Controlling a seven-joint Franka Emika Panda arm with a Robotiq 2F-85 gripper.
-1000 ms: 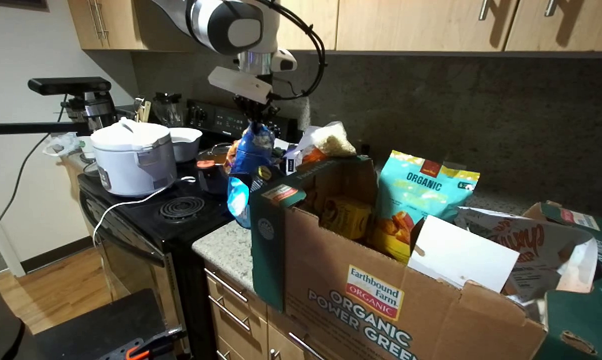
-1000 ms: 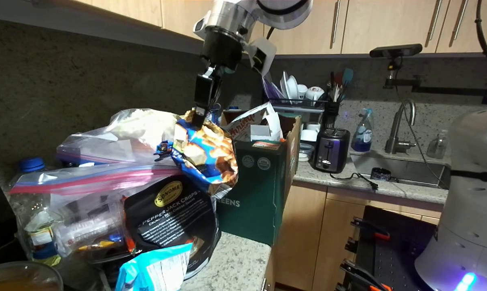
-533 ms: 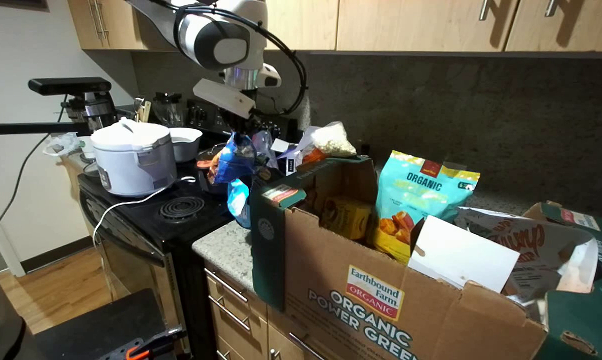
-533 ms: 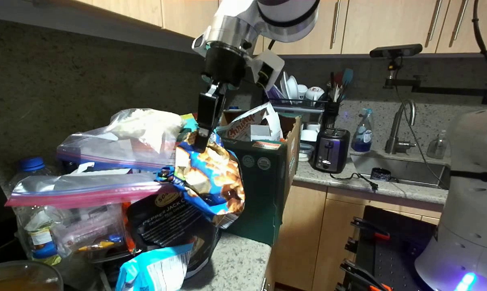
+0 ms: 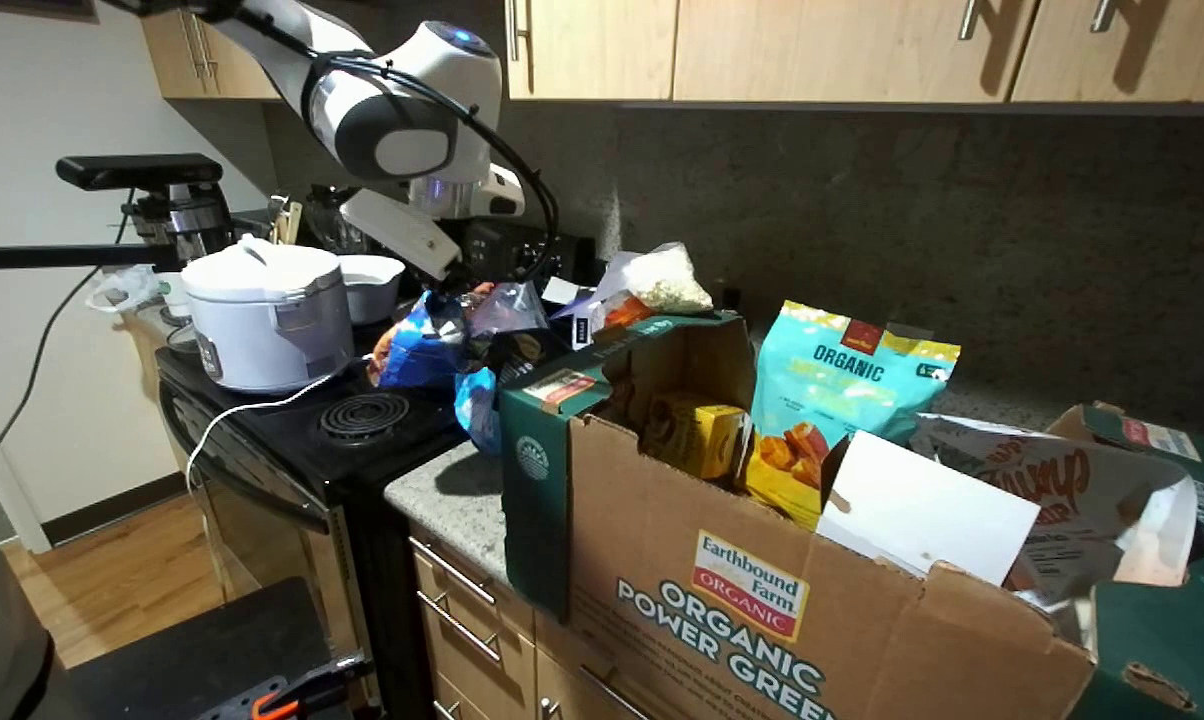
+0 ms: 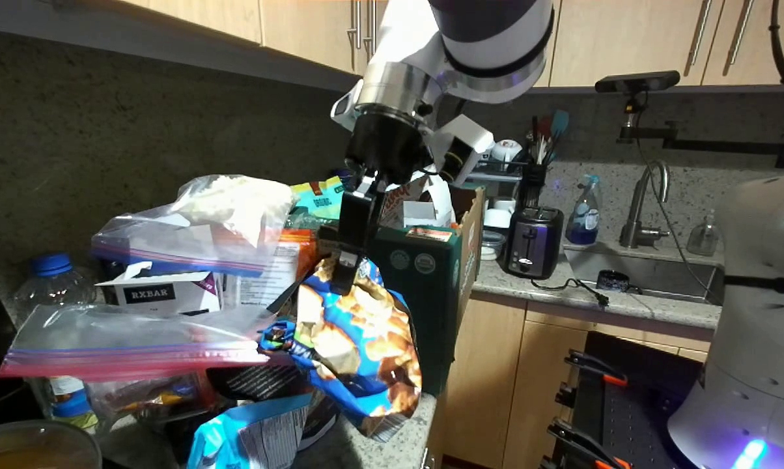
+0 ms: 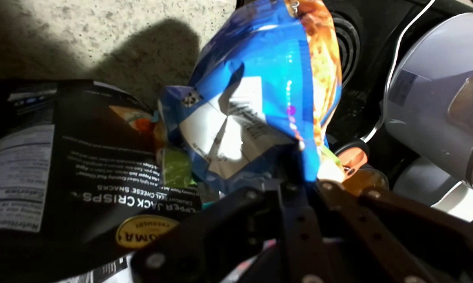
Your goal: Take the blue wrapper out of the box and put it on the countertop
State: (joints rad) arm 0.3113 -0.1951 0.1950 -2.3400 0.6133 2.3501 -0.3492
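Note:
The blue wrapper (image 5: pixel 422 345) is crumpled, with a gold-brown food picture on its front in an exterior view (image 6: pixel 366 352) and a whitish patch on its back in the wrist view (image 7: pixel 275 51). My gripper (image 6: pixel 345 277) is shut on its top edge, also seen in the wrist view (image 7: pixel 303 179). The wrapper hangs outside the box (image 5: pixel 712 610), beside its green end panel (image 6: pixel 439 299), near the stove. Its lower end is over or close to the countertop (image 7: pixel 142 23); I cannot tell if it touches. The countertop also shows in both exterior views (image 5: pixel 427 490) (image 6: pixel 415 423).
A black snack pouch (image 7: pixel 83 165), a light-blue bag (image 6: pixel 249 433) and a pink-zip plastic bag (image 6: pixel 138 345) crowd the counter by the wrapper. The stove (image 5: pixel 362 410) carries a white cooker (image 5: pixel 267 330). A teal pouch (image 5: pixel 842 380) stands in the box.
My gripper has moved down and away from the box, toward the stove, with the wrapper in it. The pink-zip bag has been pushed lower, and the RXBAR box behind it shows more.

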